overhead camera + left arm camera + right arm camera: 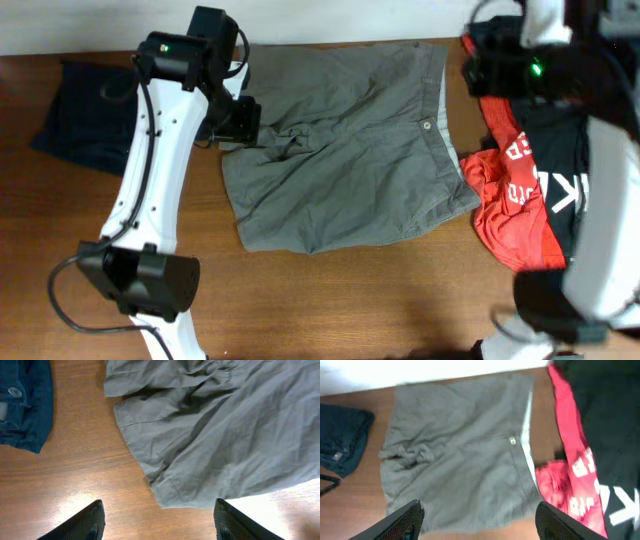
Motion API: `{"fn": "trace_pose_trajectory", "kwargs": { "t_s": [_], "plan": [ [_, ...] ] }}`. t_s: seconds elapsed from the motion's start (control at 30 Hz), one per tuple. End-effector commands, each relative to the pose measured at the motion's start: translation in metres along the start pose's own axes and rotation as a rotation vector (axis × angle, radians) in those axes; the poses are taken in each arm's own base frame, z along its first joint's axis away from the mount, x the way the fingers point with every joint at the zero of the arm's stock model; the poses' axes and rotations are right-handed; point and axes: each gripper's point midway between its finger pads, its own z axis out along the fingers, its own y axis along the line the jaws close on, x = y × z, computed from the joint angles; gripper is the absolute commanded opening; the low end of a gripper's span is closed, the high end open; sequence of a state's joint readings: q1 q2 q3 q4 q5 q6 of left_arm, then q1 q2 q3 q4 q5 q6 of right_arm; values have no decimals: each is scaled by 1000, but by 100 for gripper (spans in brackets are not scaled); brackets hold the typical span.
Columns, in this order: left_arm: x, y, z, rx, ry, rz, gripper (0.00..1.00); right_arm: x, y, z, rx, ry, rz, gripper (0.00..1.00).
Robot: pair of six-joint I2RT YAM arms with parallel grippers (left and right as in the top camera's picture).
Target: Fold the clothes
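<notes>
Hovering over the shorts [340,150], left jaws spread; right jaws spread, high above the T-shirts [510,210].

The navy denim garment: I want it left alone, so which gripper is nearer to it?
Left. The left gripper hovers open at the edge of the shorts that faces the denim garment. The right gripper is beyond the shorts, near the red T-shirt.

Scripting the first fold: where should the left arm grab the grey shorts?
Likely the leg-hem corner of the shorts, pinched top-down from the hem side. It lies flat, bare table on two sides, framed between the fingers of the open left gripper.
</notes>
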State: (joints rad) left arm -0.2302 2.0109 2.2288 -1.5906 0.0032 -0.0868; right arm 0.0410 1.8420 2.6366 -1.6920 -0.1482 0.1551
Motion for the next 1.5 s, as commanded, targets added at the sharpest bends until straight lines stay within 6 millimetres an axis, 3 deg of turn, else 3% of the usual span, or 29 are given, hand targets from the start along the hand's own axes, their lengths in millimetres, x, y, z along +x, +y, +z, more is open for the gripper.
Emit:
{"fn": "trace_pose_trajectory", "kwargs": {
  "t_s": [0.0,0.2,0.4,0.53,0.7,0.8,0.9,1.1,1.47],
  "plan": [
    [9,-8,-44,8,-104,-22,70,31,-11,-16,60,45,76,76],
    [24,-11,-64,-64,-132,-96,70,82,-20,-11,85,172,114,76],
    [46,-21,-50,-116,-67,-136,70,118,-31,23,107,266,140,76],
    [58,-25,-24,-130,-20,-154,70,133,-38,53,117,313,156,78],
    [88,-20,19,-141,20,-239,70,155,-41,92,90,367,171,82],
    [105,-17,40,-140,22,-300,70,163,-42,105,84,377,174,84],
    [125,-22,76,-98,40,-324,70,173,-45,119,84,390,176,85],
    [158,-22,136,-76,86,-336,65,178,-48,128,85,394,176,84],
    [177,-17,182,-62,44,-337,65,175,-47,129,82,381,174,86]
  ]
}}
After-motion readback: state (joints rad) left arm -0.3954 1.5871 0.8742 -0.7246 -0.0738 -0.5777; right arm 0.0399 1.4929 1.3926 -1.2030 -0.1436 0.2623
